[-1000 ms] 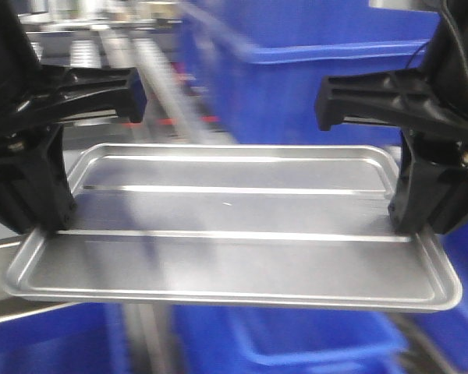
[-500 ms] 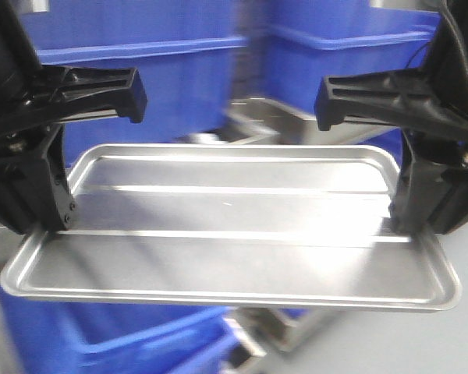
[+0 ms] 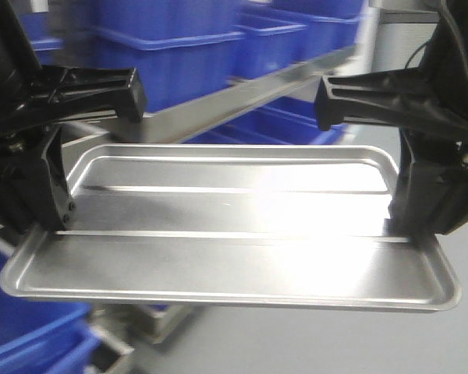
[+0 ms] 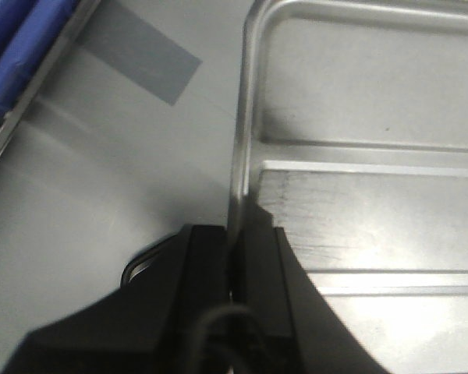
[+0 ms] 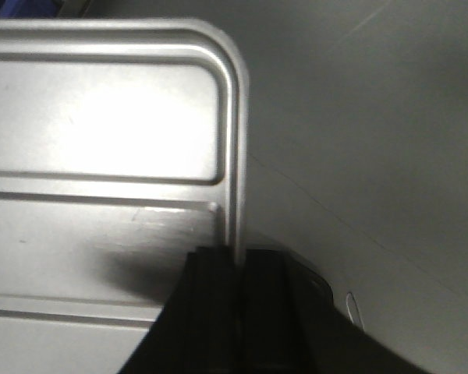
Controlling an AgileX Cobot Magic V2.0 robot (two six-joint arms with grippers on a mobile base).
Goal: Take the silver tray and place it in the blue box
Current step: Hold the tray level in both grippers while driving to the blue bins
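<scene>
The silver tray (image 3: 226, 249) hangs level in the air, held at both short ends. My left gripper (image 3: 51, 222) is shut on its left rim, and my right gripper (image 3: 405, 222) is shut on its right rim. In the left wrist view the black fingers (image 4: 210, 257) pinch the tray (image 4: 374, 195) rim between them. The right wrist view shows the same pinch by the right gripper (image 5: 238, 261) on the tray (image 5: 101, 156). Blurred blue boxes (image 3: 164, 47) stand behind at upper left, and another blue box (image 3: 23, 335) lies below at lower left. Which is the task's I cannot tell.
A stainless-steel rail (image 3: 242, 97) slants across behind the tray, in front of the blue boxes. Grey floor (image 3: 335, 343) lies below and to the right. A darker grey tape patch (image 4: 140, 66) marks the floor under the left end.
The background has swept leftward: the blue boxes that filled the view behind the tray now sit at upper left, and grey floor shows below. Tray and both grips are unchanged.
</scene>
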